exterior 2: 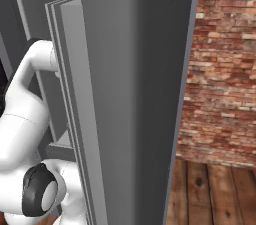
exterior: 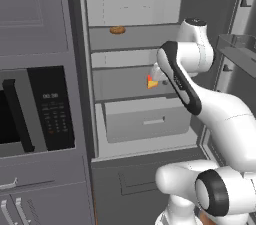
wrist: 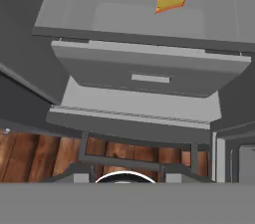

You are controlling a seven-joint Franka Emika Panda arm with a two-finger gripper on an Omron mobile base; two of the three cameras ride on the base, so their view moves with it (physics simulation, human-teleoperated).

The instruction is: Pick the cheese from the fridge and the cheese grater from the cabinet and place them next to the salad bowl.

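A: Where's your cheese [exterior: 152, 82]?

B: On the fridge [exterior: 135, 4] shelf above the drawer [wrist: 149, 71], the gripper [exterior: 158, 73] still short of it. I can't tell whether its fingers are spread or gripping.

A: Pull out low and you could clip the drawer front.

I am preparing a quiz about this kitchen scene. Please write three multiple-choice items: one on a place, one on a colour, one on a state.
1. Where is the cheese?
A. on a fridge shelf above the drawer
B. inside the drawer
C. on the floor

2. What colour is its rind edge?
A. blue
B. red
C. white

3. The fridge door is:
A. shut
B. missing
C. open

Answers: A, the wedge lies on the shelf over the drawer; B, the hand view shows a red edge; C, the shelves are exposed.
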